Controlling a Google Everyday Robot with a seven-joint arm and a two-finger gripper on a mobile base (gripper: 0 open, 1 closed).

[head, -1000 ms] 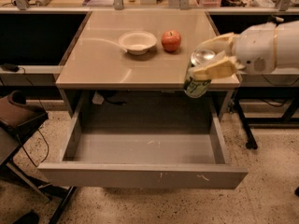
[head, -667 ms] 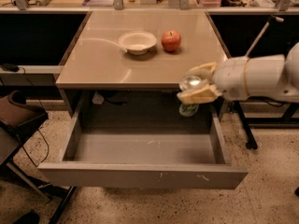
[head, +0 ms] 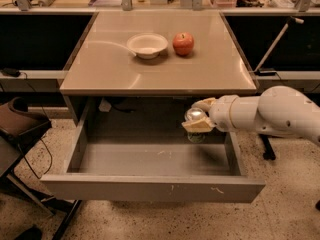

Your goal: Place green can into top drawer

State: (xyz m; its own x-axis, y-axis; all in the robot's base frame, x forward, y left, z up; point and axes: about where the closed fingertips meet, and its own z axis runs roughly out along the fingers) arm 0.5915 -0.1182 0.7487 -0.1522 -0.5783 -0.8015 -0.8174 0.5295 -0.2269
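The green can (head: 195, 129) shows its shiny silver top and a bit of green side below my fingers. My gripper (head: 198, 116) is shut on it and holds it upright inside the open top drawer (head: 150, 186), at the drawer's back right, just below the table's front edge. My white arm reaches in from the right. The can's bottom is close to the drawer floor; I cannot tell if it touches.
On the table (head: 115, 69) stand a white bowl (head: 147, 45) and a red apple (head: 183, 43). A brown chair (head: 20, 126) is at the left. A cluttered bench runs along the back. A dark stand leg (head: 267, 146) is on the right.
My gripper has moved the green can down and left, from beside the table's front edge into the open drawer.
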